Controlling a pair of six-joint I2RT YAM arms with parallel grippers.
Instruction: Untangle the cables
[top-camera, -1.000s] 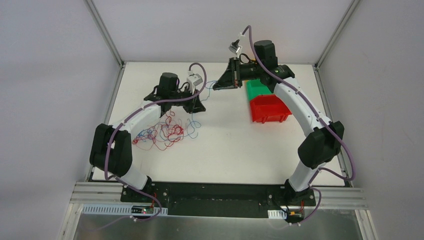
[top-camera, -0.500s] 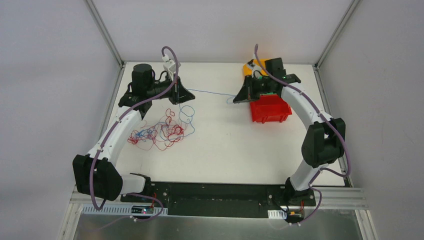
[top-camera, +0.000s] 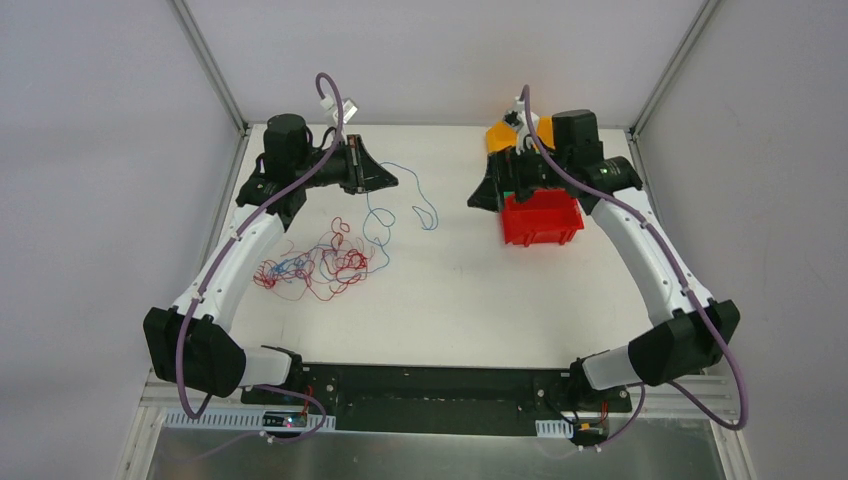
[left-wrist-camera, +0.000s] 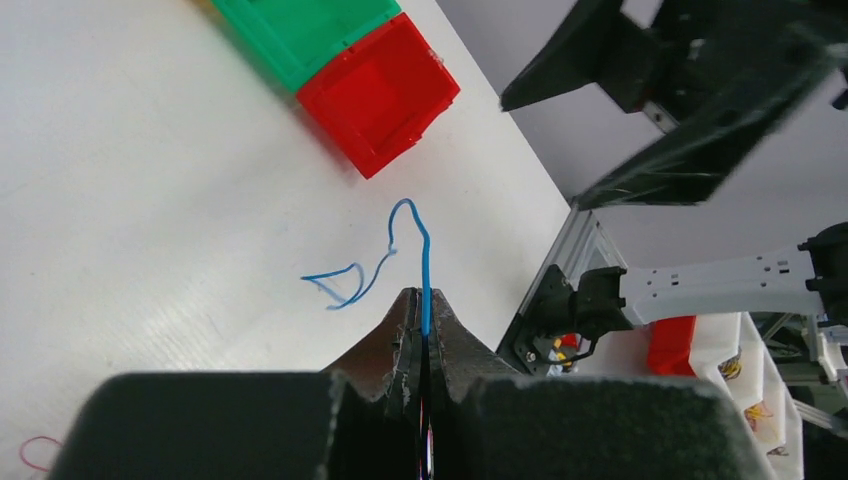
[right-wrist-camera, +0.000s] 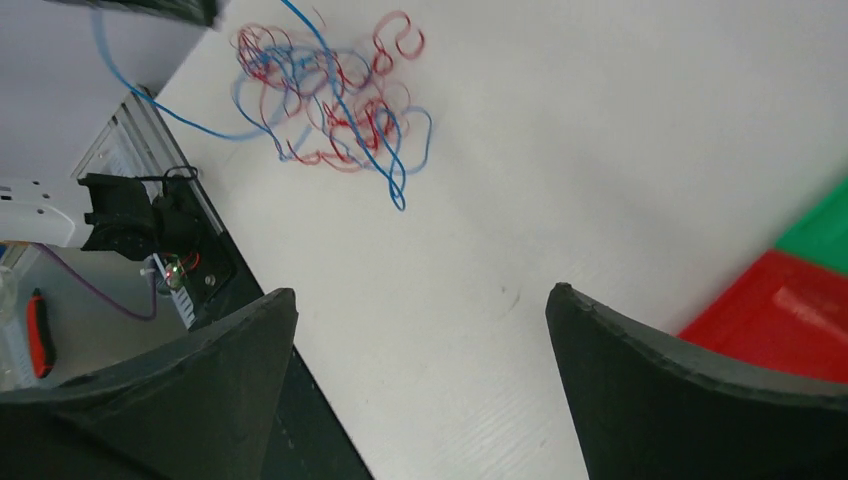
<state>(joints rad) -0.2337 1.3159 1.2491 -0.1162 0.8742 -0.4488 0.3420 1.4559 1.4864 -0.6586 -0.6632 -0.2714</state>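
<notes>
We see the left gripper (left-wrist-camera: 422, 330) clenched on a light blue cable (left-wrist-camera: 425, 262) trailing onto the table (top-camera: 460, 300). The right gripper (right-wrist-camera: 415, 297) stands wide open by the red bin (top-camera: 541, 219); the tangle of cables (top-camera: 320, 265) lies beside the left arm

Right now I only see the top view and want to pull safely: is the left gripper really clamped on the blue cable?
Observer: Yes. In the left wrist view the left gripper is shut and the blue cable comes out from between its jaws.
Operator: Is the other arm holding any of it?
Observer: No. Its own camera shows the right gripper wide open, only bare table between the jaws.
Operator: Is the cable free of the red tangle?
Observer: Not clearly; that camera shows a blue strand lying across it.
</notes>
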